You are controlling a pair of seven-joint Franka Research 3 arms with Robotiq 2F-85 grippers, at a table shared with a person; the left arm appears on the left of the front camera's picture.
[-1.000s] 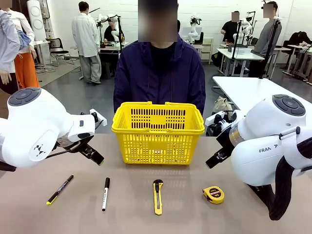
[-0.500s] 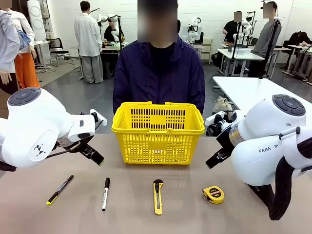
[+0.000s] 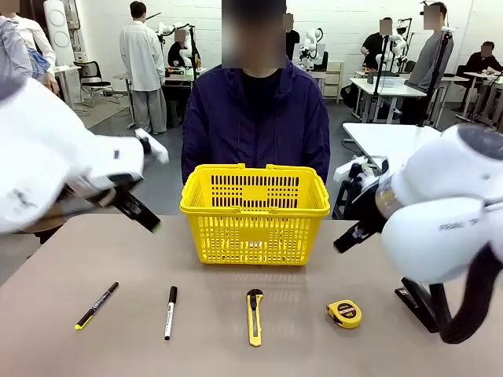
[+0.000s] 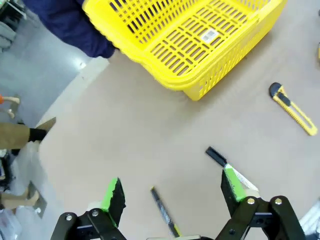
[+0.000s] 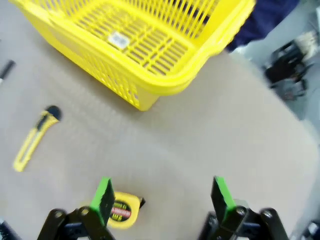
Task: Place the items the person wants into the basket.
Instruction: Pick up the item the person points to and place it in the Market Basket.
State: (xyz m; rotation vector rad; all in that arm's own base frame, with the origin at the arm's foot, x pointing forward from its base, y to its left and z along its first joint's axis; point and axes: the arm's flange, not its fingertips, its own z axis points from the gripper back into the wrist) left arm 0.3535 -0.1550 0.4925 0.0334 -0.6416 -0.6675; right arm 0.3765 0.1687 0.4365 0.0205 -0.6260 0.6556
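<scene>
The yellow basket (image 3: pixel 255 212) stands at the table's far middle, in front of the person (image 3: pixel 256 118) in a navy jacket. Along the near edge lie a black pen (image 3: pixel 97 305), a white marker (image 3: pixel 170 312), a yellow utility knife (image 3: pixel 254 316) and a yellow tape measure (image 3: pixel 344 313). A black stapler (image 3: pixel 416 305) sits half hidden behind my right arm. My left gripper (image 4: pixel 172 192) hangs open above the pen (image 4: pixel 162 215) and marker (image 4: pixel 216 156). My right gripper (image 5: pixel 161 197) is open above the table, with the tape measure (image 5: pixel 122 210) by its left finger. Both hold nothing.
Both wrist views show the basket (image 4: pixel 190 45) (image 5: pixel 135 45) from above, with a white label on its floor, and the knife (image 4: pixel 295 109) (image 5: pixel 35 137). Bare tabletop runs between the basket and the row of items. Other people and tables stand far behind.
Both arms have lifted and swung, blurred with motion: the left gripper is higher, the right arm's body higher too. The items and basket have not moved.
</scene>
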